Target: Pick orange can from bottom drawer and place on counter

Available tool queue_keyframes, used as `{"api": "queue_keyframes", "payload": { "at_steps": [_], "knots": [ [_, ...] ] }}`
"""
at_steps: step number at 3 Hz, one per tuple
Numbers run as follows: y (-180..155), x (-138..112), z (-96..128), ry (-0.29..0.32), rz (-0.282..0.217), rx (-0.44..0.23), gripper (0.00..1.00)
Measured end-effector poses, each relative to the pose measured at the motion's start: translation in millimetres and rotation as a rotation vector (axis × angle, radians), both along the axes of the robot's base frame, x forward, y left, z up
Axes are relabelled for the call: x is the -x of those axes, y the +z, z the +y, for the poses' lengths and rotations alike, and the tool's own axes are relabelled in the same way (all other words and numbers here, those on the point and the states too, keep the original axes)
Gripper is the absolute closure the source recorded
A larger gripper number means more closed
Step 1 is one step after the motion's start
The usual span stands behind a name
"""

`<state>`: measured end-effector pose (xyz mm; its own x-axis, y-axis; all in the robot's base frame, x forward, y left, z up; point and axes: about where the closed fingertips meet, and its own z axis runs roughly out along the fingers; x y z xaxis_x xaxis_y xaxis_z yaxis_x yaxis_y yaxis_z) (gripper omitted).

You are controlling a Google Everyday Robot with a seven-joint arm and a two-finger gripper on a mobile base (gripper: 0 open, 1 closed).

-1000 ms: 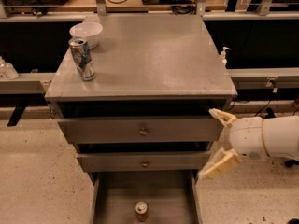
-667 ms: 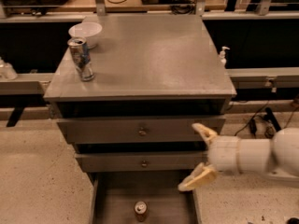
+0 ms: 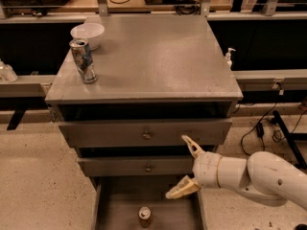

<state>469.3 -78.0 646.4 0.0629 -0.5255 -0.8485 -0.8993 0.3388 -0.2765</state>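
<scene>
The orange can [image 3: 144, 216] stands upright in the open bottom drawer [image 3: 115, 210], near the frame's lower edge. My gripper [image 3: 184, 168] is open, its two cream fingers spread, one fingertip [image 3: 189, 143] up by the top drawer front and the other low over the bottom drawer. It hangs above and to the right of the can, apart from it. The counter [image 3: 158, 56] is the wide grey top of the cabinet.
A blue-and-silver can [image 3: 83, 60] and a white bowl [image 3: 88, 34] sit at the counter's left side. Two shut upper drawers with small knobs [image 3: 146, 136] face me. My white arm [image 3: 259, 176] comes in from the right. Cables lie on the floor at right.
My gripper and arm have moved left and down, from beside the cabinet's right edge to in front of the drawers above the open bottom drawer. The can has not moved.
</scene>
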Motion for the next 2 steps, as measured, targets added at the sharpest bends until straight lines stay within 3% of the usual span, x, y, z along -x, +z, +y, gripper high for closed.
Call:
{"api": "queue_keyframes", "payload": {
  "at_steps": [1, 2],
  "knots": [
    [-2, 1, 5, 0.034, 0.026, -0.004, 0.00],
    [-44, 0, 29, 0.123, 0.049, -0.024, 0.00]
  ]
}}
